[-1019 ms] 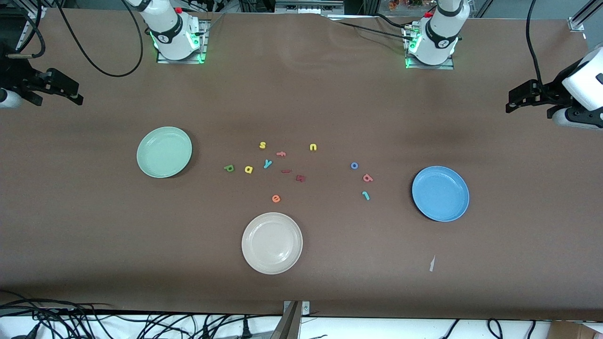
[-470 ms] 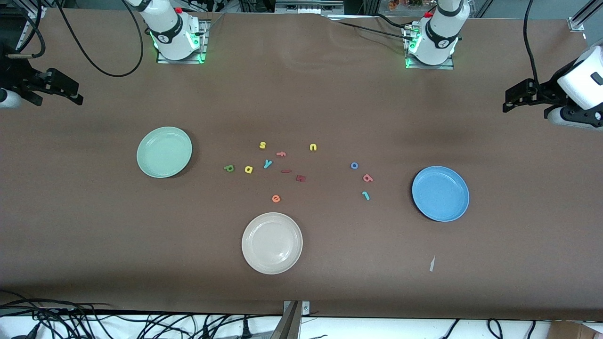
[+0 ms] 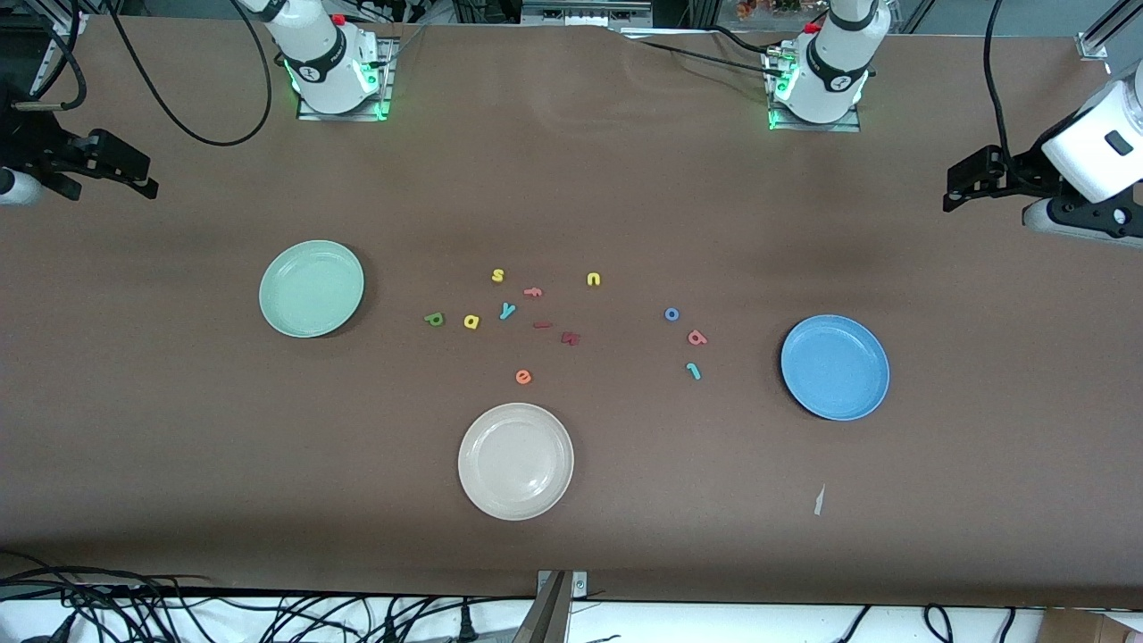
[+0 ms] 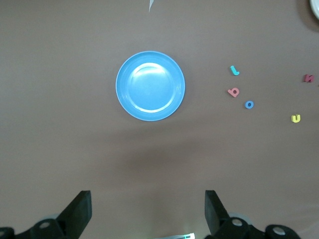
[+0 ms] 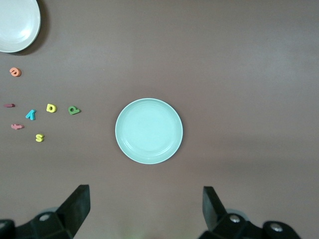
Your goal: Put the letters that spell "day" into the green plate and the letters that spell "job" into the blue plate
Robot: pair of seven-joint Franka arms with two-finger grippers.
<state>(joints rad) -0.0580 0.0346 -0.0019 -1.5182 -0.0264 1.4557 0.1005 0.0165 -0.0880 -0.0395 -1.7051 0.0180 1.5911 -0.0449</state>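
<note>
The green plate [image 3: 311, 288] lies toward the right arm's end, the blue plate [image 3: 835, 366] toward the left arm's end. Beside the green plate lie the dark green "d" [image 3: 434, 319], yellow "a" [image 3: 471, 321] and light blue "y" [image 3: 507, 311]. Beside the blue plate lie the blue "o" [image 3: 671, 313], salmon "b" [image 3: 696, 337] and teal "j" [image 3: 693, 371]. My left gripper [image 3: 954, 186] hangs open and empty high over the table's end, looking down on the blue plate [image 4: 150, 85]. My right gripper [image 3: 143, 175] waits open over the table's other end, facing the green plate [image 5: 149, 130].
A cream-white plate [image 3: 515, 461] sits nearest the front camera. Other letters lie in the middle: yellow "s" [image 3: 497, 275], pink "f" [image 3: 533, 291], yellow "u" [image 3: 593, 279], orange "e" [image 3: 523, 377] and two dark red pieces [image 3: 570, 338]. A paper scrap [image 3: 818, 500] lies near the blue plate.
My left arm's hand has risen slightly and shifted a little toward the table's middle. The right arm, the plates and the letters have not moved.
</note>
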